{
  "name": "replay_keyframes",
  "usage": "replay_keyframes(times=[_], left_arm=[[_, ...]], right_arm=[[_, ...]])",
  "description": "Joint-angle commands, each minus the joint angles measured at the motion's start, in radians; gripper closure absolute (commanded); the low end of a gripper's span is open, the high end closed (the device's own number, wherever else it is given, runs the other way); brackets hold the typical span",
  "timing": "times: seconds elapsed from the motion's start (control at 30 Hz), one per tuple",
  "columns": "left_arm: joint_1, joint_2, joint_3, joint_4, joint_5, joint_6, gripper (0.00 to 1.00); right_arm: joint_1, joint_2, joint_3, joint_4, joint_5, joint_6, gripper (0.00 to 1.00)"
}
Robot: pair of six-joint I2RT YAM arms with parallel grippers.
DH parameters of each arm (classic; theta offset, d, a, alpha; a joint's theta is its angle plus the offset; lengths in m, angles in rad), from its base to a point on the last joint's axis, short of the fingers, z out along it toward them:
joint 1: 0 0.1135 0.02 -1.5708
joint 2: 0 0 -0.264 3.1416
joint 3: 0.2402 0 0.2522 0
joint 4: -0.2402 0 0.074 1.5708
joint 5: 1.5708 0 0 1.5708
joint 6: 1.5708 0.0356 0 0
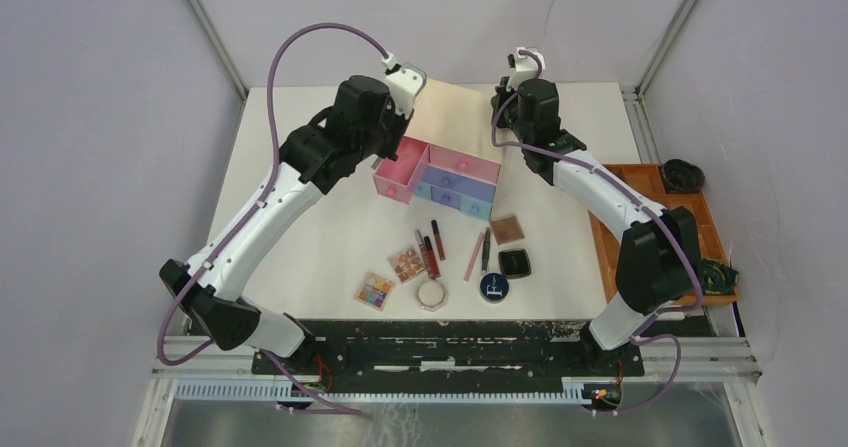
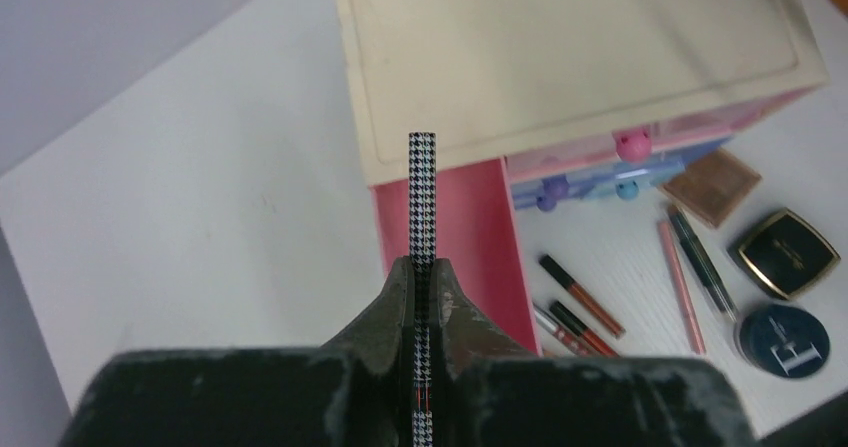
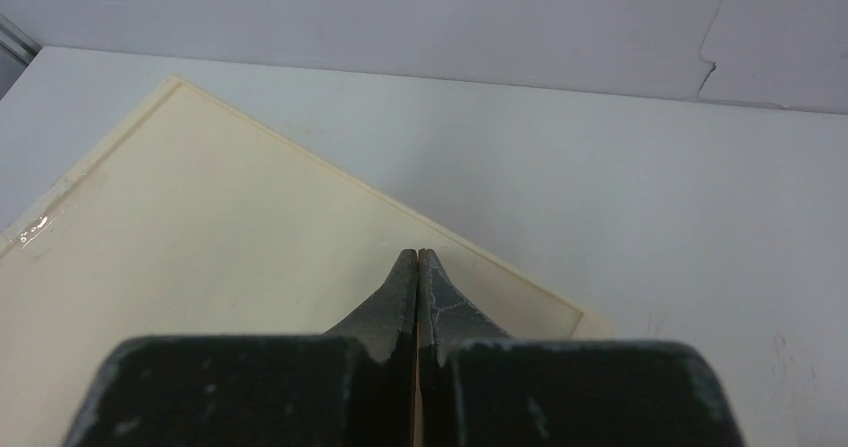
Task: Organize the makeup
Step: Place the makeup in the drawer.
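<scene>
Holding a slim houndstooth tube (image 2: 422,192) clamped in my left gripper (image 2: 423,267), its long axis running straight out past the tips. The open pink drawer (image 2: 465,252) lies just below and right of the tube, so the left arm is nearer. Right gripper (image 3: 417,257) is pressed together with nothing seen in it, over the beige box (image 3: 200,267). Judgement: shift right, lower, release.

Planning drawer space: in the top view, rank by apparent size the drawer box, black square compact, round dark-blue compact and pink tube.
Largest: drawer box.
Next: black square compact and round dark-blue compact, too alike to rank.
Smallest: pink tube, longer than either compact but far thinner.
</scene>
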Motion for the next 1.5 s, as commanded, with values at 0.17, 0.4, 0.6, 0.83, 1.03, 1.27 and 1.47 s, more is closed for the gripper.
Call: replay_keyframes(times=[0.17,0.4,0.6,0.83,1.03,1.27,1.47], left_arm=[[0.007,0.001,-0.018,-0.198,0.15,-0.091,0.97],[0.009,0.026,-0.042,-0.237,0.147,-0.093,0.97],[0.012,0.104,0.037,-0.283,0.134,-0.079,0.97],[0.02,0.207,0.158,-0.321,0.121,-0.064,0.97],[0.026,0.259,0.244,-0.351,0.08,-0.054,0.91],[0.03,0.249,0.261,-0.317,0.019,-0.058,0.44],[0.03,0.191,0.229,-0.251,-0.018,-0.053,0.38]], right_arm=[[-0.014,0.07,-0.092,-0.319,0.006,0.003,1.0],[-0.015,0.066,-0.1,-0.313,0.012,0.004,0.99],[-0.017,0.062,-0.102,-0.312,0.013,0.006,1.0],[-0.021,0.052,-0.107,-0.316,0.023,0.0,0.99],[-0.025,0.053,-0.107,-0.314,0.023,0.0,1.0],[-0.026,0.061,-0.101,-0.315,0.019,0.002,1.0],[-0.026,0.065,-0.1,-0.313,0.018,0.003,0.99]])
